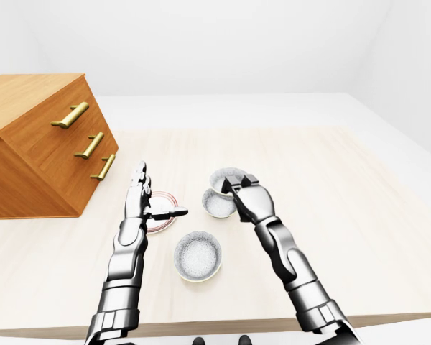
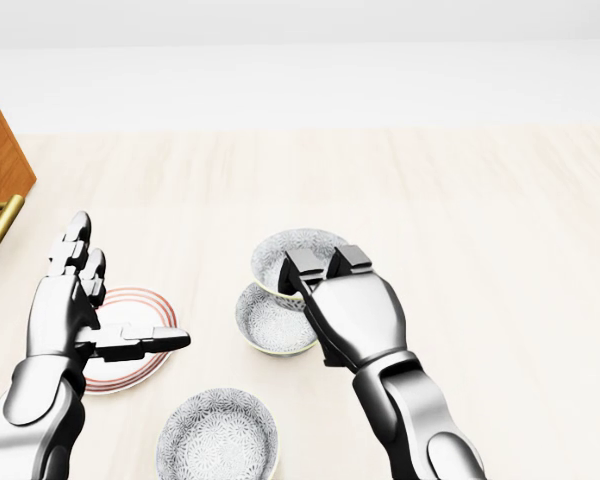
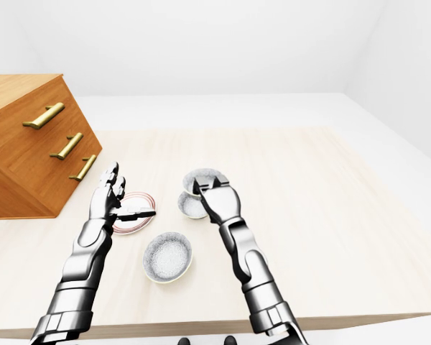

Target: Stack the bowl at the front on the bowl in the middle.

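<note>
Plate (image 2: 140,305) left of middle bowl (image 2: 270,325)

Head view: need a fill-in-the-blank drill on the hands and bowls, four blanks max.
The right hand is shut on the held bowl, which overlaps the middle bowl at that bowl's ___ edge in the head view.
With the lowest bowl, that makes ___ bowls in all.
The left hand is open over a plate with ___ rings.
The chest shows ___ brass handles in the left-eye view.
Missing words: top; three; red; three.
</note>
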Motion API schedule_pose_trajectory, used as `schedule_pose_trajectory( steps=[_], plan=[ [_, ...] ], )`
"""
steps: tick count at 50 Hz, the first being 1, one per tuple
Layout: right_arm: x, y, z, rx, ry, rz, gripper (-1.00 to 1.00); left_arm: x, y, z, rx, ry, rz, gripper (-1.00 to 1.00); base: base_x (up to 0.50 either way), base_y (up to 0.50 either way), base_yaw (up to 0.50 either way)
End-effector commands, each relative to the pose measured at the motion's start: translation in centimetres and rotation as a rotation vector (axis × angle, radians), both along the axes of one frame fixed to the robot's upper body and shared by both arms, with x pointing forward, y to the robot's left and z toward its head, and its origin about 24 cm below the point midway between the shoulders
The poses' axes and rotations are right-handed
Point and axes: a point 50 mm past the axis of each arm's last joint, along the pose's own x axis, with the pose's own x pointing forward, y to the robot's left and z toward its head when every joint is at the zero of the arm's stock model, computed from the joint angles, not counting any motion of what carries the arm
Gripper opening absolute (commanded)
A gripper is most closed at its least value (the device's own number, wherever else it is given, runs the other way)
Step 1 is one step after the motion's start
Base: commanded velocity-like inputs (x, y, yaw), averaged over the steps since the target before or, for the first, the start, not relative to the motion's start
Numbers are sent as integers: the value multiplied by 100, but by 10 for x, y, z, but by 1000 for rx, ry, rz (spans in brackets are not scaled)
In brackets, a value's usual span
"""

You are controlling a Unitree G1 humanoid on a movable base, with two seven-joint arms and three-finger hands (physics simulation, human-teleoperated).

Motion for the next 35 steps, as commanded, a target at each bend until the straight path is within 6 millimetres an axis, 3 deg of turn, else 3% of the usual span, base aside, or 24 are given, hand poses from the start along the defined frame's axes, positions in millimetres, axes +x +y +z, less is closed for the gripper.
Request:
schedule_pose_trajectory(
  steps=[1, 35],
  plan=[
    [-3, 8, -2, -75, -53, 7, -100, 0, 0, 0, 0, 1, -1, 100, 0, 0, 0],
    [4, 24, -20, -148, -49, 41, -100, 0, 1, 0, -4, 1, 1, 100, 0, 0, 0]
  ],
)
